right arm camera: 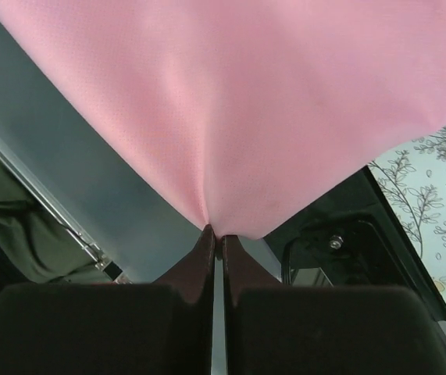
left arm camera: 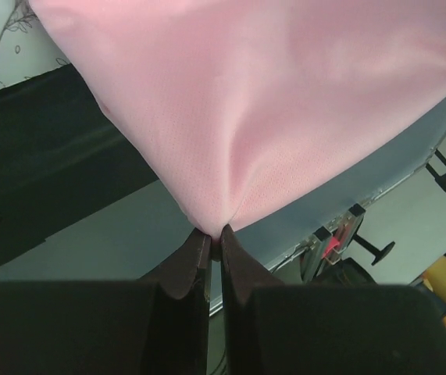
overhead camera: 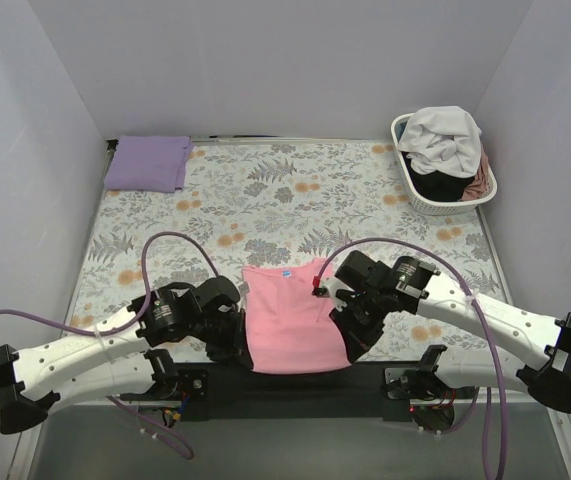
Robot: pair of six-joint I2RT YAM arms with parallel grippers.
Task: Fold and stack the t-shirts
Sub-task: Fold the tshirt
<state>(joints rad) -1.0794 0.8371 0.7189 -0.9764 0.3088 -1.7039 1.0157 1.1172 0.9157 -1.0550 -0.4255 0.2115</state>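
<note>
A light pink t-shirt (overhead camera: pixel 290 315) lies at the near middle of the table, collar with a blue tag pointing away. My left gripper (overhead camera: pixel 242 352) is shut on its near left corner. The left wrist view shows the pink cloth (left arm camera: pixel 285 101) pinched at the fingertips (left arm camera: pixel 199 246). My right gripper (overhead camera: pixel 353 350) is shut on its near right corner. The right wrist view shows the pink cloth (right arm camera: pixel 246 101) pinched the same way. A folded lavender t-shirt (overhead camera: pixel 147 162) lies at the far left corner. White (overhead camera: pixel 443 138), black (overhead camera: pixel 435 186) and dusty pink (overhead camera: pixel 477 184) t-shirts sit in the basket.
A white slatted laundry basket (overhead camera: pixel 409 190) stands at the far right corner. The floral table cover (overhead camera: pixel 265 200) spreads between the pink shirt and the back wall. A black strip (overhead camera: pixel 295 385) runs along the near edge between the arm bases.
</note>
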